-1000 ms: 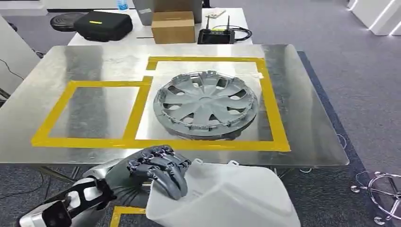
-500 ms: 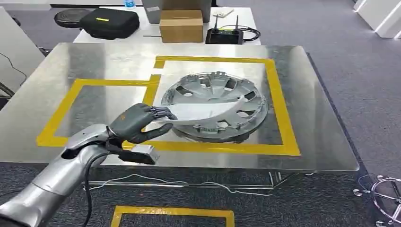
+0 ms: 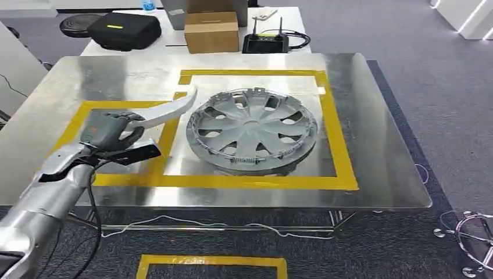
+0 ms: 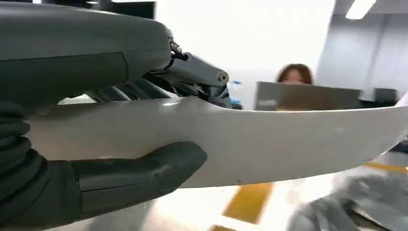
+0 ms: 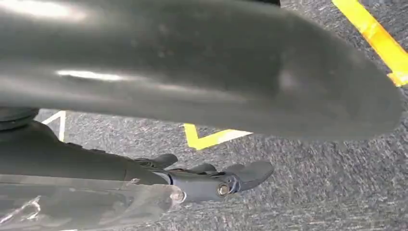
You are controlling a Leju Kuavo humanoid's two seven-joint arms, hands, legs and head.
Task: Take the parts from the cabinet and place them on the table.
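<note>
My left hand (image 3: 107, 132) grips one end of a long, curved, pale grey plastic trim piece (image 3: 165, 110); in the left wrist view my thick grey thumb (image 4: 139, 175) presses under the piece (image 4: 269, 142) and my darker fingers (image 4: 192, 77) close over its upper edge. I hold it above the shiny metal table (image 3: 378, 151), over the left rectangle of yellow tape (image 3: 75, 125). The free tip of the piece points toward the round grey plastic wheel cover (image 3: 251, 129), reaching just beside its rim; I cannot tell whether the two touch. The wheel cover lies flat inside the right, larger rectangle of yellow tape (image 3: 337, 131).

My right hand (image 5: 211, 180) hangs over grey carpet (image 5: 312, 192) marked with yellow tape lines (image 5: 207, 138). Its dark fingers lie extended close together and I see nothing in them, though a clear plastic part sits beside the wrist and I cannot tell whether the hand is spread or curled.

Beyond the metal table, a white table (image 3: 290, 26) carries a brown cardboard box (image 3: 211, 32), a black case (image 3: 122, 29) and a black remote controller with antennas (image 3: 266, 42). A person shows blurred in the left wrist view behind a laptop screen (image 4: 308, 96).
</note>
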